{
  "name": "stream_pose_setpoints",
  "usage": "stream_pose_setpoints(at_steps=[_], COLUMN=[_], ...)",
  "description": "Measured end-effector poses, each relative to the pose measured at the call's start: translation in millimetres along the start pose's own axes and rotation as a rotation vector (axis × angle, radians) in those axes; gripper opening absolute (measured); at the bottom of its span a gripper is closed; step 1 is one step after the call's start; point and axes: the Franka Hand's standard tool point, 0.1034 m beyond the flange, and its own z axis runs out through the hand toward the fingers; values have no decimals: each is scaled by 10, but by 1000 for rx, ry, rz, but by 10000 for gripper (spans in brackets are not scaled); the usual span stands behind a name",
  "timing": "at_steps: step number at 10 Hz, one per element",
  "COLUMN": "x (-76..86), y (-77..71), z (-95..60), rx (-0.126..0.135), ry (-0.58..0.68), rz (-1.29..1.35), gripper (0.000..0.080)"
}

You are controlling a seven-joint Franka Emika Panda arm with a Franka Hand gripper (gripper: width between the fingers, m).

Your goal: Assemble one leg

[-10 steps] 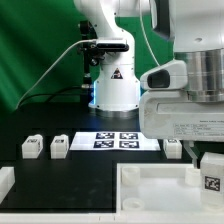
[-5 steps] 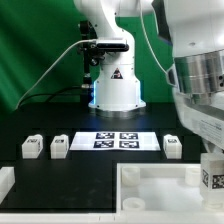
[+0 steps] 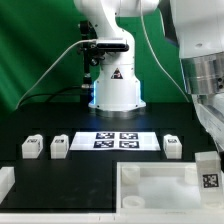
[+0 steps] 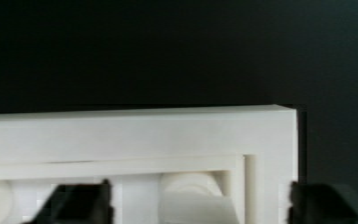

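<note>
Three small white legs with tags stand on the black table: two at the exterior view's left (image 3: 32,147) (image 3: 59,146) and one at its right (image 3: 172,146). A fourth leg (image 3: 207,170) stands at the far right, by the white tray-like frame (image 3: 150,185). The arm's big links (image 3: 203,70) rise above it, and the gripper itself does not show in that view. In the wrist view my gripper (image 4: 197,200) is open. Its black fingers (image 4: 76,204) stand wide apart over the frame's corner (image 4: 158,130). A white rounded piece (image 4: 197,192) lies between them, touching neither.
The marker board (image 3: 115,140) lies in front of the robot base (image 3: 115,90). Another white part (image 3: 5,182) sits at the exterior view's lower left edge. A green backdrop stands behind.
The arm's bulky links have shifted to the exterior view's right. The far-right leg has stayed about where it was.
</note>
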Motion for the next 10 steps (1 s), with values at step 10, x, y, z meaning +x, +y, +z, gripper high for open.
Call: stream_pose_setpoints(at_steps=[10], x=[199], y=[9], z=[-35], rx=[-61], ry=[45], rz=[-1172], gripper=[649])
